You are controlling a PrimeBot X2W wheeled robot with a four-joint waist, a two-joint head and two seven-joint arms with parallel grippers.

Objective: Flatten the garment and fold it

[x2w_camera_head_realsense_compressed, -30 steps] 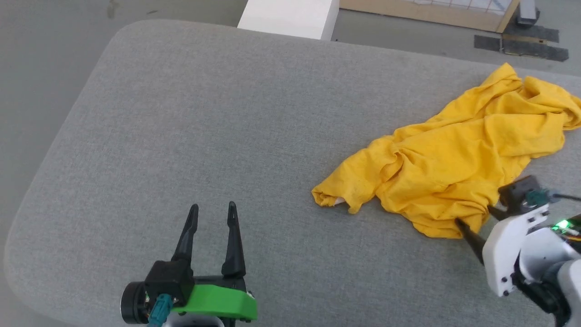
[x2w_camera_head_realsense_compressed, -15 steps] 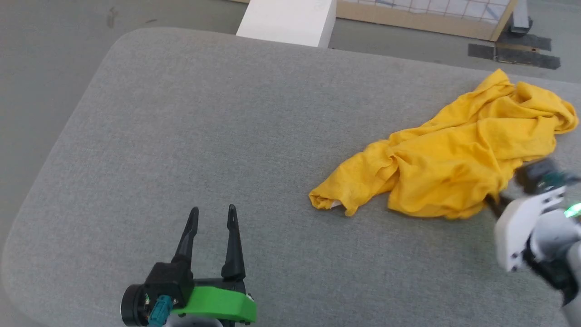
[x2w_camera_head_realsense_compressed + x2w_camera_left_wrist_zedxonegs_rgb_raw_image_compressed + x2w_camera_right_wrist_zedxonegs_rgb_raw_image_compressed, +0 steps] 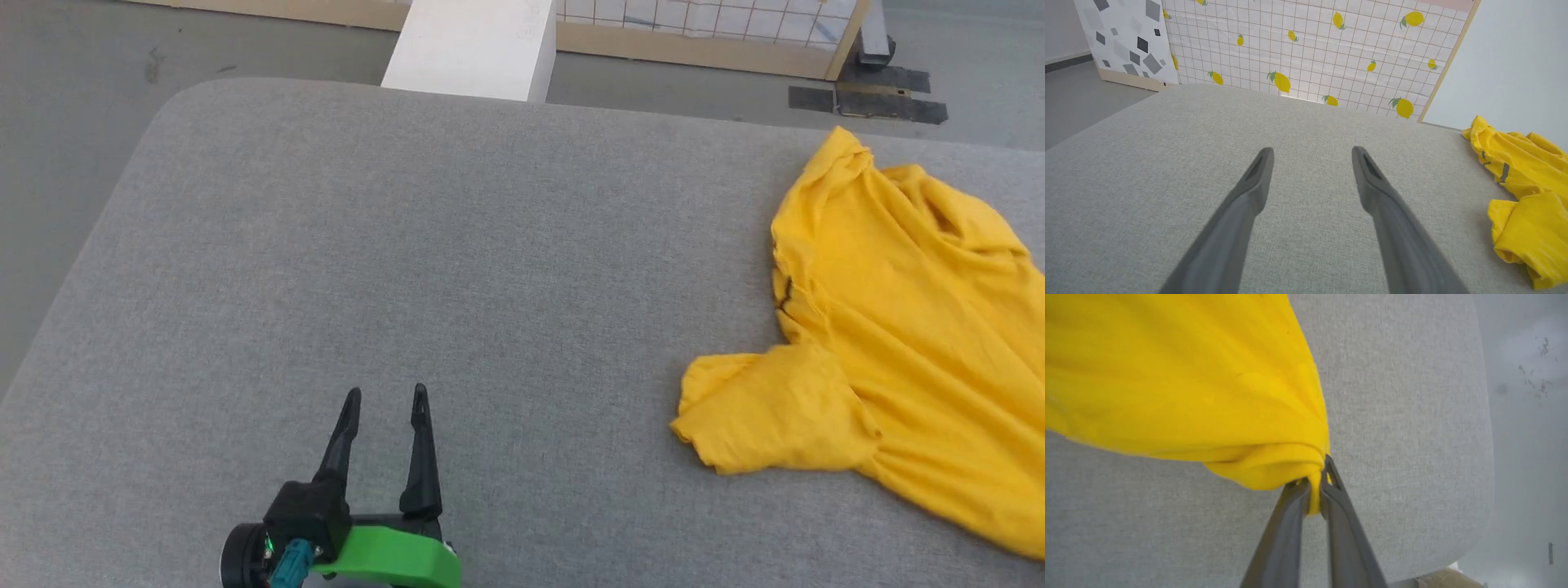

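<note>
The garment (image 3: 890,343), a bright yellow T-shirt, drapes across the right side of the grey padded table (image 3: 408,269), one sleeve lying toward the middle. In the left wrist view the garment (image 3: 1523,192) sits at the right edge. My right gripper (image 3: 1314,486) is shut on a bunched edge of the garment (image 3: 1180,371), which hangs stretched from the pinch above the table. My left gripper (image 3: 384,400) rests open over bare table at the lower left, well left of the shirt; the left gripper (image 3: 1310,159) has nothing between its fingers.
A white block (image 3: 473,49) stands behind the table's far edge. A lemon-print panel (image 3: 1310,53) in a wooden frame rises beyond it. The table's rounded corner (image 3: 1474,539) and the grey floor (image 3: 1527,416) lie to the right in the right wrist view.
My right gripper has shut on the shirt's near edge and lifted it out of the head view, pulling the crumpled garment longer and rightward. The head camera has shifted. The left gripper stayed put.
</note>
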